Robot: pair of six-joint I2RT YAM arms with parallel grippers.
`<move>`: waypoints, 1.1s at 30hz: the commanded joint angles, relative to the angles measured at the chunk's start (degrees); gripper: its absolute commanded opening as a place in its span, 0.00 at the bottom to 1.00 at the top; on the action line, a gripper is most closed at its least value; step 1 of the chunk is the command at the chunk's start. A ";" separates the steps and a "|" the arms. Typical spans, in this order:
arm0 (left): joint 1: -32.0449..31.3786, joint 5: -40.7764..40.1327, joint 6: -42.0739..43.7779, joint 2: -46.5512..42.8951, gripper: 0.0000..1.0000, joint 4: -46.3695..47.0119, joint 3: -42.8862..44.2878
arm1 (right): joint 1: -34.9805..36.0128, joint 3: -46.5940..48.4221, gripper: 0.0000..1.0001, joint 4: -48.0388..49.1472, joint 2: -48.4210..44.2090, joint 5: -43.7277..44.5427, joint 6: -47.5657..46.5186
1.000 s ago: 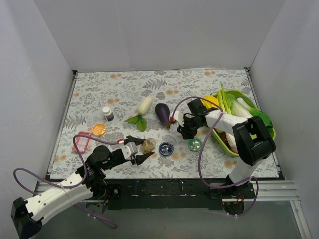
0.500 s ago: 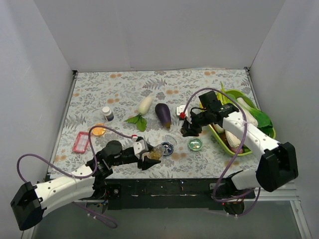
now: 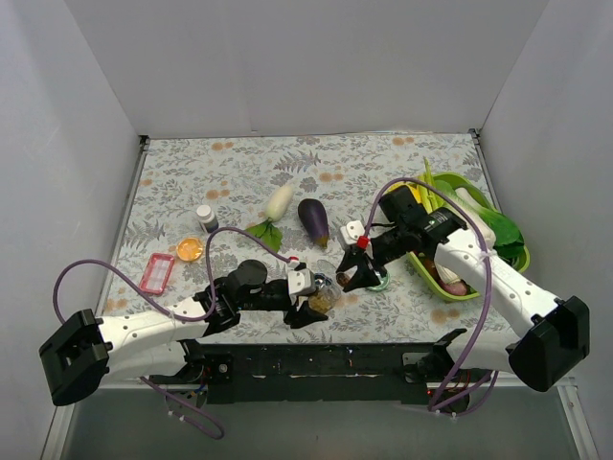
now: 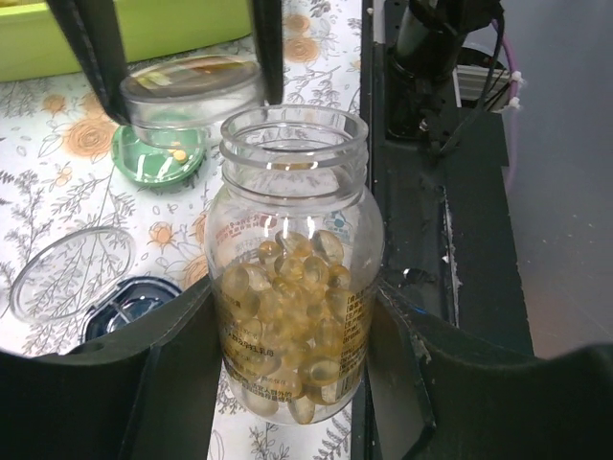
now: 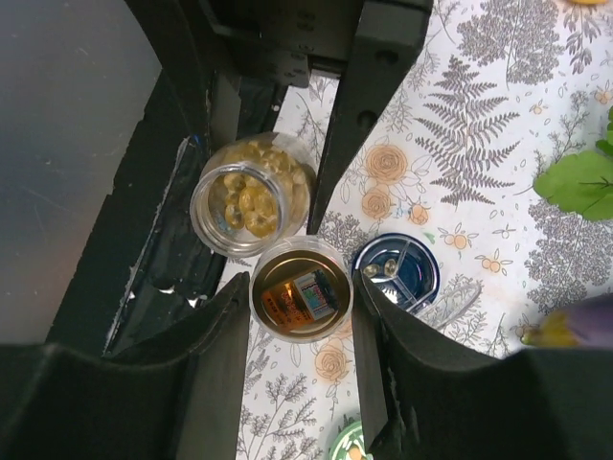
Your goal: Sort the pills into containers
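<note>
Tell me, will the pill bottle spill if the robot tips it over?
Probably yes: the bottle is open, its cap off, so the loose pills could pour out. It looks about half full, so likely light. Its smooth round sides might slip or roll if the left gripper lets go.

Floral table [image 3: 364,163] with eggplant [image 3: 312,220], radish [image 3: 278,201], blue tin [image 5: 395,271]

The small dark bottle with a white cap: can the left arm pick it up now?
Probably not yet: the left arm has its jaws shut on the clear open bottle of yellow capsules. Otherwise the way to the small dark bottle with a white cap looks free.
</note>
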 commanded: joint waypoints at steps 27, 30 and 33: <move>-1.54 -2.50 2.08 -2.21 0.00 -1.85 2.83 | 3.18 4.56 0.13 -5.42 -3.54 -6.18 -0.44; -1.54 -2.24 1.72 -1.86 0.00 -1.67 3.27 | 3.80 3.77 0.13 -3.66 -3.11 -4.94 0.44; -1.54 -2.06 1.29 -1.50 0.00 -1.58 3.89 | 3.89 4.11 0.13 -2.51 -2.67 -4.50 1.23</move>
